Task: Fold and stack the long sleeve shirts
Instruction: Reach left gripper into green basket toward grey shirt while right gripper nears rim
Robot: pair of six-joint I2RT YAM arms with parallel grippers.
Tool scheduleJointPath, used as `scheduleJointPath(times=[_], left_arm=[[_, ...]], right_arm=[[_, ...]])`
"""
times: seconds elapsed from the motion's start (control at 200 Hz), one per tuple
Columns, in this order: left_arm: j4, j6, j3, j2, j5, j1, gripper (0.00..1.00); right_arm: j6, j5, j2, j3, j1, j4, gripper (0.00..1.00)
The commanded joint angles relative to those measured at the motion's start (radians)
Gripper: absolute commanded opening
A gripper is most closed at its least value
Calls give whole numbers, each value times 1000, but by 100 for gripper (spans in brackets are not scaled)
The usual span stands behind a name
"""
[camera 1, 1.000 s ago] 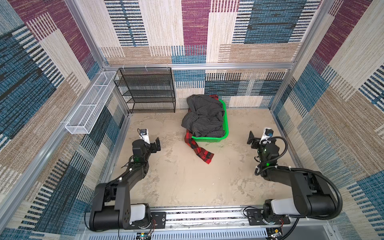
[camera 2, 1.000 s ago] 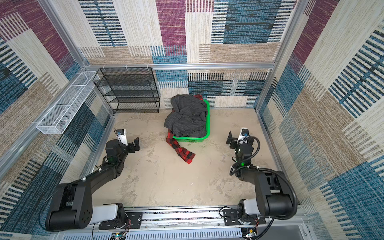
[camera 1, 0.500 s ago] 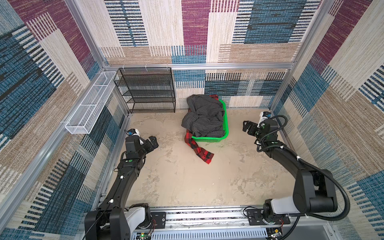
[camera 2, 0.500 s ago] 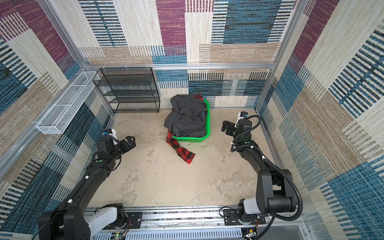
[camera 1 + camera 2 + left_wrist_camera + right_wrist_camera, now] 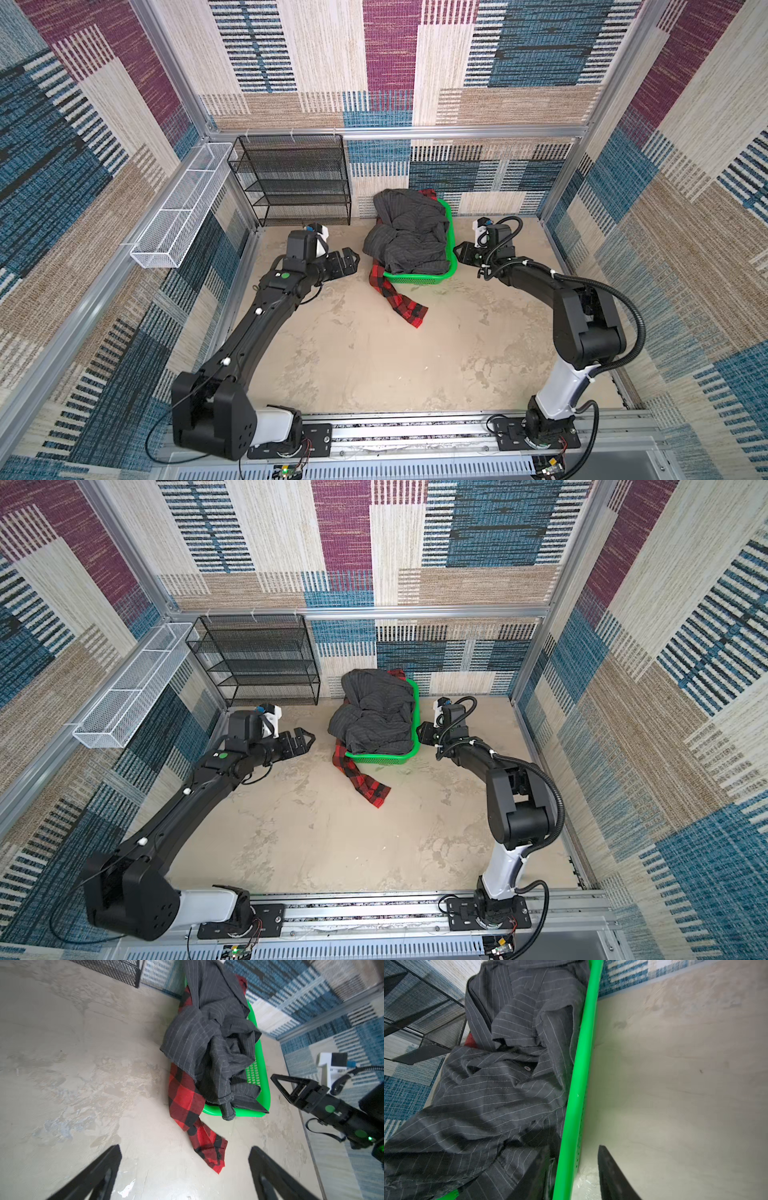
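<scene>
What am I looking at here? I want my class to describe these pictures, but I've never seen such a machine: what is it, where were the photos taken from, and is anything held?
Two black robot arms stand at a sand-coloured table. Two pictures look down from above; two come from cameras on the arms' wrists. A charcoal pinstriped cloth shirt is heaped in a green plastic mesh basket; a red-and-black checked cloth shirt trails from under it onto the table. The left gripper is open and empty. The right gripper straddles the basket's rim, with nothing visibly clamped.
</scene>
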Motion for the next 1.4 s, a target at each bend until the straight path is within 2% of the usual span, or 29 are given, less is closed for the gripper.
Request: scheduleJointPath(times=[0.0,0.18,0.27,0.516,0.606,0.871,0.941,0.972,1.082,1.152,1.187,1.282,1.397], left_arm=[[-128,84,143,116,9,-39,100],[-250,145,428,369,14,-100,99],[-343,180,623,510,-13,-134,97],[-636,260,1197,897,-99,-185,91],[-723,275,1345,1009,-107,-194,89],[-738,277,1259,1017,-129,-237,81],[-738,280,1242,1009,-125,-250,76],[-738,281,1237,1006,-124,-256,72],[-738,284,1216,996,-121,-268,48],[-737,278,1215,992,-124,-269,14],[-738,274,1218,986,-127,-269,0],[-730,269,1227,946,-119,-268,0],[-711,272,1226,866,-103,-269,0]], right_arm=[[-1,-38,31,21,14,6,40],[0,-47,63,14,28,12,31],[-3,-53,64,1,30,13,27],[-7,-39,27,-43,34,16,24],[-7,-37,17,-55,36,14,23],[-4,-28,11,-67,39,13,23],[1,-24,8,-72,39,18,23],[3,-24,5,-74,39,18,23],[5,-15,2,-79,39,18,22],[6,-7,2,-78,39,18,22],[7,-4,3,-77,38,18,22],[10,8,8,-69,39,15,23],[23,29,14,-55,39,12,35]])
